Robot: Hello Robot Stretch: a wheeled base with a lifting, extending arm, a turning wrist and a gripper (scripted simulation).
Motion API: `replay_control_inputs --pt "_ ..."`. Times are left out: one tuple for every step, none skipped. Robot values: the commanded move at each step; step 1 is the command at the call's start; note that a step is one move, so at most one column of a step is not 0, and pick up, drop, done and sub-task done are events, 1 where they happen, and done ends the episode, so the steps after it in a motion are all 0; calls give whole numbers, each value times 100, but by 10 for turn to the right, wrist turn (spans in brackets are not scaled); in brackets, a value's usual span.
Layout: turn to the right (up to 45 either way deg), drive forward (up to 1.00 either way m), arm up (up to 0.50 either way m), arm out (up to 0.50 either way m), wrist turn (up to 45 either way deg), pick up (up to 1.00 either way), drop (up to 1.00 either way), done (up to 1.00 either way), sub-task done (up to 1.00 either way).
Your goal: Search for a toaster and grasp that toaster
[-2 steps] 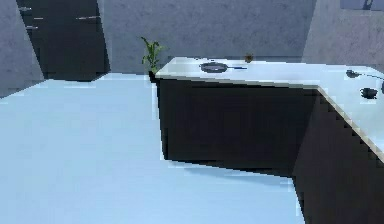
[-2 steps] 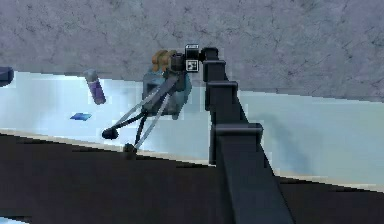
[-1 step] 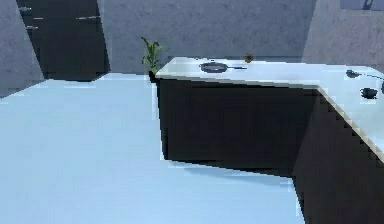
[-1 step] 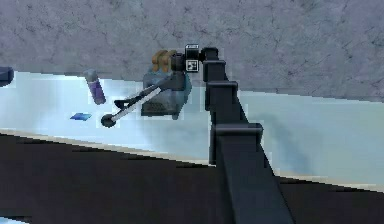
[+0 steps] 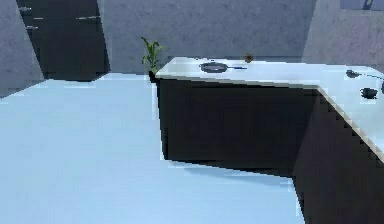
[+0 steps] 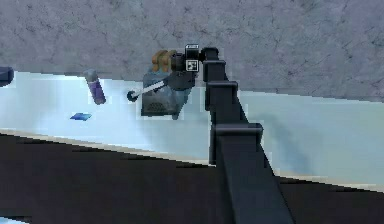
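In the arm side view a grey boxy appliance (image 6: 158, 104), shaped like a toaster, stands on the pale countertop (image 6: 300, 130) near the back wall. The dark arm (image 6: 235, 140) rises from the bottom edge and reaches over the counter. At its far end are the white marker squares (image 6: 192, 58), and left of them the gripper (image 6: 160, 75), which lies right at the top of the grey appliance. The appliance stands on the counter at the gripper's end, so I cannot tell whether the gripper holds anything.
In the arm side view, a purple cylinder (image 6: 95, 88) and a small blue thing (image 6: 80, 117) lie left of the appliance. The forward view shows an L-shaped dark counter (image 5: 235, 125) with a pan (image 5: 213, 68), a potted plant (image 5: 152, 52), a dark door (image 5: 65, 35) and open floor (image 5: 80, 150).
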Motion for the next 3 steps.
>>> replay_control_inputs --pt "0 0 0 0 330 0 0 0 0" --pt "0 0 0 0 0 100 0 0 0" --pt "0 0 0 0 0 0 0 100 0"
